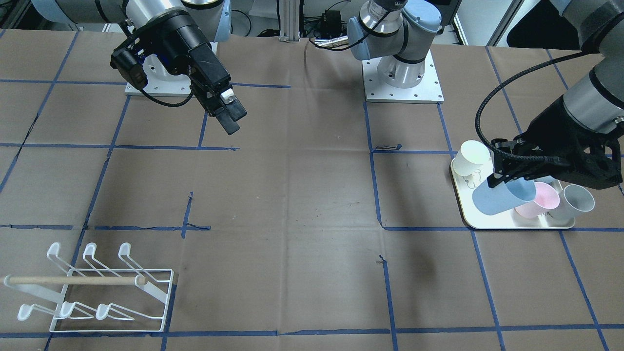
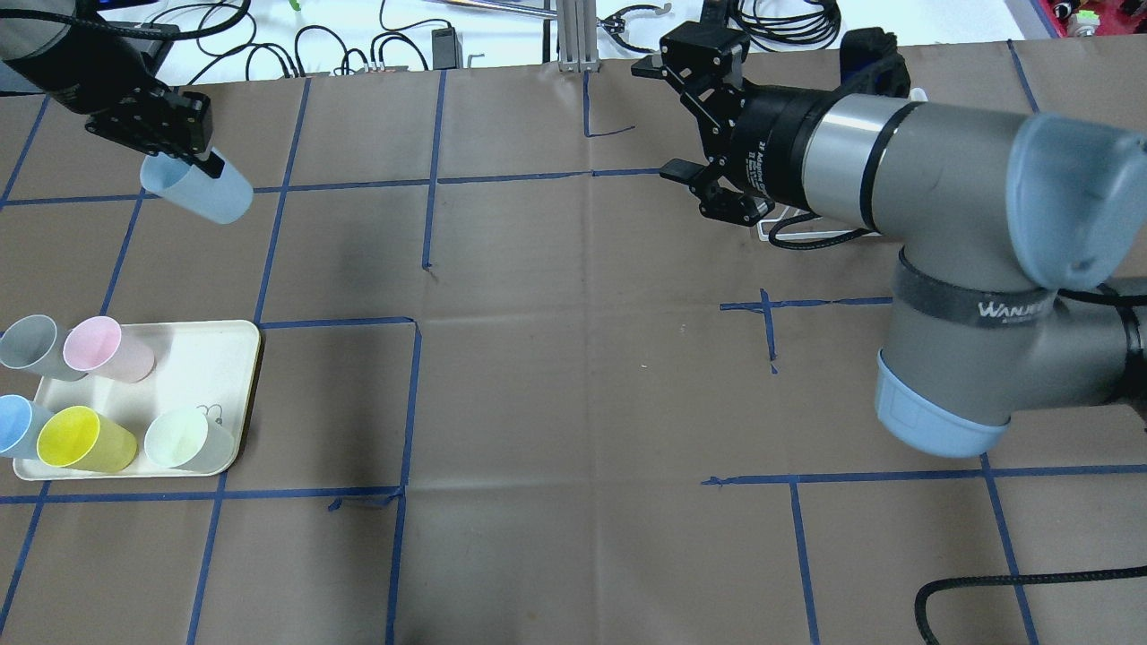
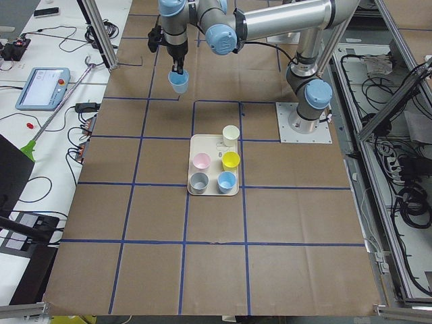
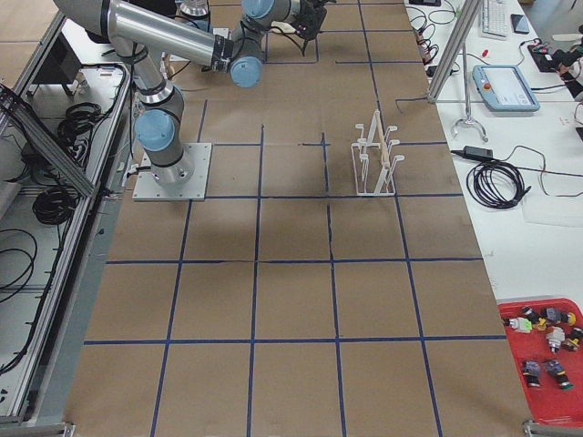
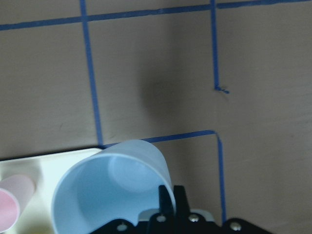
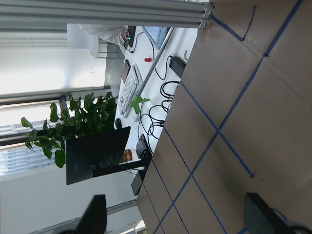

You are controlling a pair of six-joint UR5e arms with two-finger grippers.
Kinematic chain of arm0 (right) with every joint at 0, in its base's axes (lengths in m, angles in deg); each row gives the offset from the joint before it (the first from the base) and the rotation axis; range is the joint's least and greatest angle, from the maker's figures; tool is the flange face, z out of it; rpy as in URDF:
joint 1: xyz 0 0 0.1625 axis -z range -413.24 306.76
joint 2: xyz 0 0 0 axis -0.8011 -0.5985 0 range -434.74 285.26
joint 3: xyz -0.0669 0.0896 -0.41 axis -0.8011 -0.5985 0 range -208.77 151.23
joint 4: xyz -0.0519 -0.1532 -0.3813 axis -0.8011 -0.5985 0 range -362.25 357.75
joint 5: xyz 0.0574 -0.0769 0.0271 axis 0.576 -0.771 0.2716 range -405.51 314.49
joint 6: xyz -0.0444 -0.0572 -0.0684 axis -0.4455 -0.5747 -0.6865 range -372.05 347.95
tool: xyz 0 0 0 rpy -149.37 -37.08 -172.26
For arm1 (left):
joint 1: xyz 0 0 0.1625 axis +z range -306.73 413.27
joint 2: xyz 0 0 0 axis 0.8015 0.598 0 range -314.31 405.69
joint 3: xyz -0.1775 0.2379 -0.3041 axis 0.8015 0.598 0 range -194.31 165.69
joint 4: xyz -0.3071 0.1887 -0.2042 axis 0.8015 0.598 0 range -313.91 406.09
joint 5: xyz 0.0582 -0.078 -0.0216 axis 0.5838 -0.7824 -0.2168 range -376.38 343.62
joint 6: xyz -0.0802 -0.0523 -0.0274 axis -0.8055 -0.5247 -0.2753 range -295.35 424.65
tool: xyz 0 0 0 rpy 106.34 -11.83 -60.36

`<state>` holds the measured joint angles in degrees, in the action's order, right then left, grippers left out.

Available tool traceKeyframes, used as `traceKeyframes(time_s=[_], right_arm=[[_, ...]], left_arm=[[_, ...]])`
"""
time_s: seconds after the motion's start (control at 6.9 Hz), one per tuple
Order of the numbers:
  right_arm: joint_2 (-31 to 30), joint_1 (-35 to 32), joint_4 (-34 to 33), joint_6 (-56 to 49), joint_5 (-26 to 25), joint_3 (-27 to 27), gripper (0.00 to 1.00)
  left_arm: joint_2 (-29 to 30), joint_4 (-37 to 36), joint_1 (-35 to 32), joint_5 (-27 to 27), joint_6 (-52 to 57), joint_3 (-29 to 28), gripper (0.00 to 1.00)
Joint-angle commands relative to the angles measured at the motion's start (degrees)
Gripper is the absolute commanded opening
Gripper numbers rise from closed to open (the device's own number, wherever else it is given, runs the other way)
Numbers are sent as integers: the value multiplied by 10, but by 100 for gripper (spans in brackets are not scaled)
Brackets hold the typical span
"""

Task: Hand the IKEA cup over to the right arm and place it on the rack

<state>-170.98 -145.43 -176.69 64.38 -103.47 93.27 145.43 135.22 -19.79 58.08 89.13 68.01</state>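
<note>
A light blue IKEA cup point(image 2: 204, 191) hangs tilted in the air at the table's far left, its rim pinched by my left gripper point(image 2: 199, 164), which is shut on it. The left wrist view shows the cup point(image 5: 109, 187) open toward the camera, with the fingertips point(image 5: 179, 199) on its wall. My right arm point(image 2: 941, 179) reaches across the far right, and its gripper point(image 2: 661, 118) is open and empty, well apart from the cup. The white wire rack point(image 1: 97, 287) with a wooden dowel stands on the right side, mostly hidden behind the right arm in the overhead view.
A cream tray point(image 2: 244, 358) at the near left carries several upright cups: grey point(image 2: 27, 345), pink point(image 2: 107, 348), blue point(image 2: 16, 425), yellow point(image 2: 81, 439) and pale green point(image 2: 184, 441). Brown paper with blue tape lines covers the table point(image 2: 556, 376).
</note>
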Motion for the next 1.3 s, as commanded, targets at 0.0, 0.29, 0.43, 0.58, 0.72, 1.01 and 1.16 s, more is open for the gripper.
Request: traceKeyframes(time_s=[0.0, 0.29, 0.43, 0.58, 0.72, 1.01, 1.16], right_arm=[[10, -2, -99, 26, -43, 30, 99], [69, -5, -213, 78, -15, 29, 100], [89, -5, -233, 87, 33, 24, 100], [96, -5, -232, 89, 36, 21, 100], [98, -4, -231, 92, 28, 22, 100], [113, -4, -226, 86, 26, 22, 100], [131, -4, -228, 93, -3, 22, 100]], left_arm=[[5, -17, -1, -178, 5, 13, 0], [17, -48, -5, -353, 10, 37, 0], [16, -117, -28, -393, 20, 75, 0], [16, -238, -50, -403, 20, 119, 0], [16, -359, -62, -406, 20, 166, 0], [15, -558, -68, -445, 15, 249, 0], [15, -644, -76, -452, 22, 288, 0]])
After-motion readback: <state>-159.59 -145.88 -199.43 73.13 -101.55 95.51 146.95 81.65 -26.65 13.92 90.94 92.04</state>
